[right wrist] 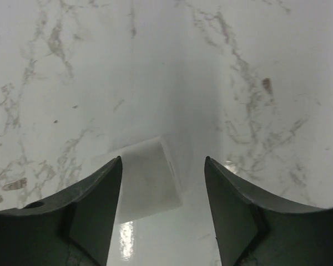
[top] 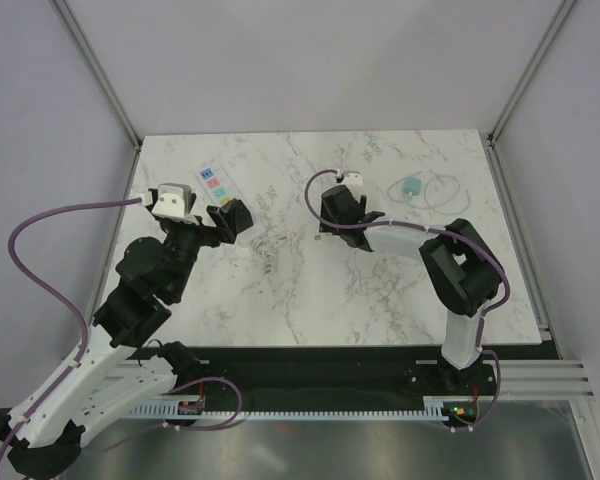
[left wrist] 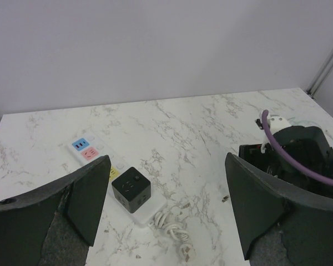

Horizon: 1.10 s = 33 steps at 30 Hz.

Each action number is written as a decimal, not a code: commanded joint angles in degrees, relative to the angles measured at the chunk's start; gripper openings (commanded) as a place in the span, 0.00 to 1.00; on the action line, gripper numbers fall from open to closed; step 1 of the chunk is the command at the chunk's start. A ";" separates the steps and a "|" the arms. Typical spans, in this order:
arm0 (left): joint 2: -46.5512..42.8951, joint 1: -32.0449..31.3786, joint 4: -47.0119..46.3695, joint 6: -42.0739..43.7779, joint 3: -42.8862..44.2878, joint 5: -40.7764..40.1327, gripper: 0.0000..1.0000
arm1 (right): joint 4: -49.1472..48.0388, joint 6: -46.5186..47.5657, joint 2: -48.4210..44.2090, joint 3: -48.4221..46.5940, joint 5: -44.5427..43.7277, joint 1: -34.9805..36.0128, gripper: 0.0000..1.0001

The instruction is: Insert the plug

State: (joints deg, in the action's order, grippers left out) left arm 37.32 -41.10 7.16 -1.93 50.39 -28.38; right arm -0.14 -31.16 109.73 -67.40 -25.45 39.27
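Observation:
The plug (right wrist: 150,177), a white block, lies flat on the marble between the fingers of my right gripper (right wrist: 162,159). It sits against the left finger (right wrist: 97,199), with a clear gap to the right finger; the jaws stand part-way open. In the top view that gripper (top: 327,230) points down at mid-table and hides the plug. My left gripper (left wrist: 166,158) hangs wide open with nothing in it. Ahead of it lie a white power strip (left wrist: 89,152) with coloured sockets and a black cube socket (left wrist: 131,188). The strip (top: 213,184) lies beside the left gripper (top: 230,215).
A coiled white cord with its own pronged plug (left wrist: 175,233) lies by the cube, also seen as the cord (top: 267,252) in the top view. A teal connector with a clear looped cable (top: 413,187) rests at the back right. The right arm (left wrist: 291,152) fills the left wrist view's right side.

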 commanded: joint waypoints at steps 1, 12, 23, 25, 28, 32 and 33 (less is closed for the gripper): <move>-0.32 0.23 -2.50 -0.18 -0.21 -0.62 0.90 | 3.56 4.53 -4.78 0.69 5.41 -1.56 0.72; -0.41 0.23 -2.50 -0.70 -0.38 0.08 0.90 | 31.04 -46.92 -0.40 -11.08 -12.77 1.07 0.82; -1.29 0.23 -2.41 -0.88 -0.38 0.87 0.90 | 48.83 -70.88 5.75 -21.55 -14.29 -0.06 0.83; -1.46 0.23 -2.33 -0.88 -0.38 0.96 0.90 | 48.75 -72.37 6.45 -21.99 -13.23 -0.59 0.83; -1.55 0.23 -2.41 -1.05 -0.38 0.96 0.90 | 48.57 -73.52 7.33 -22.77 -12.17 -1.03 0.83; -1.55 0.23 -2.41 -1.05 -0.38 0.87 0.90 | 48.57 -73.17 8.65 -24.45 -10.76 -1.30 0.84; -1.55 0.23 -2.41 -1.05 -0.38 0.87 0.90 | 48.48 -73.26 9.09 -24.80 -9.98 -1.38 0.84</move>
State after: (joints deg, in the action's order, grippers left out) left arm 36.16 -41.10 7.14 -1.96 50.24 -27.88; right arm 47.27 -101.91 117.95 -89.30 -36.82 38.13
